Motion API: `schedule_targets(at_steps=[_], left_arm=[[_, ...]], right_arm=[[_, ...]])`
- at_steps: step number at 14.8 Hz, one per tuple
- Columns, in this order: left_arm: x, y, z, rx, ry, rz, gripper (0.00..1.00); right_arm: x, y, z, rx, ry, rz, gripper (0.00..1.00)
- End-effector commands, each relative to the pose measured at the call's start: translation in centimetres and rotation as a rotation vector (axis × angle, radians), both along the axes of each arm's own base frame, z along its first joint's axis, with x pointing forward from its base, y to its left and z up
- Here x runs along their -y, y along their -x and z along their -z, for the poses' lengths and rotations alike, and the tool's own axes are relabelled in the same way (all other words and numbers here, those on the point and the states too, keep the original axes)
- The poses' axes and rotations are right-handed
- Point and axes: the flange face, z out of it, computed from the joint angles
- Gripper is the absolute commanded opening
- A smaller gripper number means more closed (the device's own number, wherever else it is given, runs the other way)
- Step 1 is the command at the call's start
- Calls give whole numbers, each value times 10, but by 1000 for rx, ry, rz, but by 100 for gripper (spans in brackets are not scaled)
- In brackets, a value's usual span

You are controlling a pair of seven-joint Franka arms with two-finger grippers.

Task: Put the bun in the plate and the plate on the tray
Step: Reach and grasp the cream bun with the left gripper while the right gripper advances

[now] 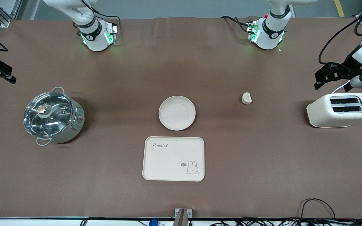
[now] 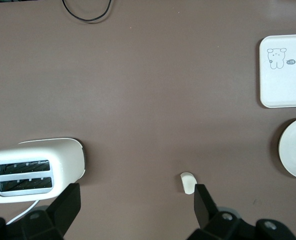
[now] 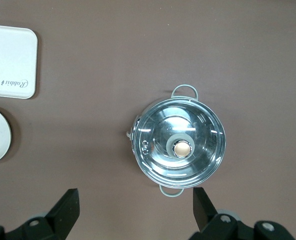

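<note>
Bun (image 1: 246,98) lies beside the plate (image 1: 177,113), toward the left arm's end; tray (image 1: 173,158) just nearer the camera than the plate. Left gripper (image 2: 136,206) and right gripper (image 3: 135,209) hover, jaws spread. Advice: descend centred over the bun, pinching gently.

Open brown table (image 1: 181,69) is seen all around the bun (image 1: 246,98), which stands apart from everything. Beneath the left gripper (image 1: 320,78), held wide open, the toaster (image 1: 339,110) is found as the one obstacle. Beneath the right gripper (image 1: 2,75), likewise open, the lidded pot (image 1: 52,116) stands. A narrow gap is left between plate (image 1: 177,113) and tray (image 1: 173,158).
</note>
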Motion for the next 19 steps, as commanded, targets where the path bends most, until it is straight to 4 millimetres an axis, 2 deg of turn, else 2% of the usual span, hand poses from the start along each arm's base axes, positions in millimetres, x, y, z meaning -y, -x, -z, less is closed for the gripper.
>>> schedule_targets(at_steps=[1,5,6,8,10,12,14,15,16,18,19], left_arm=[[-1,-3,-5,5,-18,1,100],[10,0,-5,-8,-17,12,100],[23,1,2,-23,-18,18,100],[59,0,48,-117,-26,16,100],[111,-1,88,-130,-13,-45,100],[143,11,154,-109,0,-88,100],[164,36,222,-109,5,-113,100],[166,51,256,-131,-4,-127,100],[158,61,279,-143,-20,-127,100],[145,81,314,-134,-49,-107,100],[143,89,325,-140,-51,-115,100]], right_arm=[[-1,2,-1,0,-7,-7,100],[-3,1,-1,3,-3,-12,100],[-3,2,-1,0,-3,-12,100],[-1,1,1,-6,-5,-6,100],[0,1,3,-15,-11,-2,100],[0,2,4,-24,-12,-4,100],[-1,3,6,-39,-13,-12,100],[-1,2,8,-42,-13,-15,100],[0,1,10,-45,-14,-14,100],[2,0,11,-46,-15,-11,100],[2,-2,15,-54,-15,-11,100]])
